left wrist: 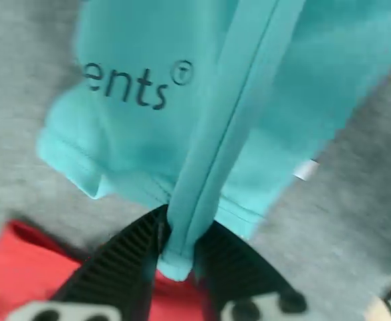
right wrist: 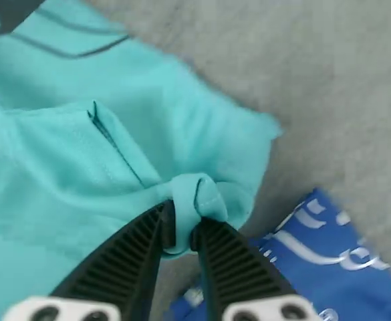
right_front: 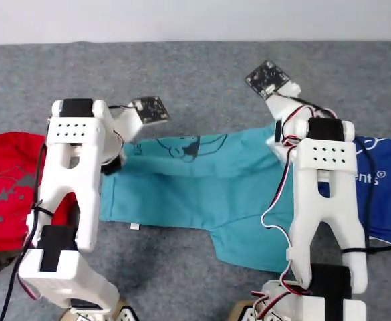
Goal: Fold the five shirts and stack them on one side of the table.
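**Item:** teal shirt (right_front: 202, 187), lying across mid-table between red shirt (right_front: 8, 174) and blue shirt (right_front: 382, 194), with a crease running along it.

**Left gripper** (left wrist: 178, 234): pinched on a bunched teal edge, beside the red shirt.

**Right gripper** (right wrist: 182, 221): pinched on a rolled teal corner, beside the blue shirt.

**Risk:** both bites look thin, so cloth may slip out under tension. Dragged fabric may also disturb the neighbouring shirts.

**Markings:** dark lettering and a line drawing on the teal shirt, white print on the blue shirt, small white tag (left wrist: 305, 170). Not transcribed.

Middle shirt (right_front: 202, 180) lying across the desk (right_front: 195, 73) centre, second shirt (right_front: 8, 180) lying at its 9 o'clock, third shirt (right_front: 382, 190) lying at 3 o'clock
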### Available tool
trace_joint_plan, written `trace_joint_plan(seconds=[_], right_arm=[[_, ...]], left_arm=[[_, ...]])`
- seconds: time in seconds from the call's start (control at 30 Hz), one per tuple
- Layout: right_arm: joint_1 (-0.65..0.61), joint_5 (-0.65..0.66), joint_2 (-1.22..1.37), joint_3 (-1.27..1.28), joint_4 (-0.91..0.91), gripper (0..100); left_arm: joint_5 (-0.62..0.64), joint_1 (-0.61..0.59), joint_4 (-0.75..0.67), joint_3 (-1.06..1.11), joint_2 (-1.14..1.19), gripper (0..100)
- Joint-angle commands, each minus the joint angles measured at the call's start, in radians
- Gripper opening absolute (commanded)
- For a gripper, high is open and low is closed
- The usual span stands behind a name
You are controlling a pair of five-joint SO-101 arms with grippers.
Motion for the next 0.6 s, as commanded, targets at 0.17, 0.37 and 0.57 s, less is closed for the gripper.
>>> trace_joint_plan(seconds=[0.17,0.37,0.57], right_arm=[[-0.036,0.009,-0.054,-0.051,0.219,1.0],[-0.028,0.011,-0.058,0.029,0.234,1.1],[-0.031,0.011,-0.061,0.04,0.282,5.2]], left_arm=[[-0.054,0.005,0.057,0.053,-0.005,1],[-0.06,-0.002,0.005,0.14,-0.005,1],[-0.058,-0.003,0.012,0.125,-0.015,1]])
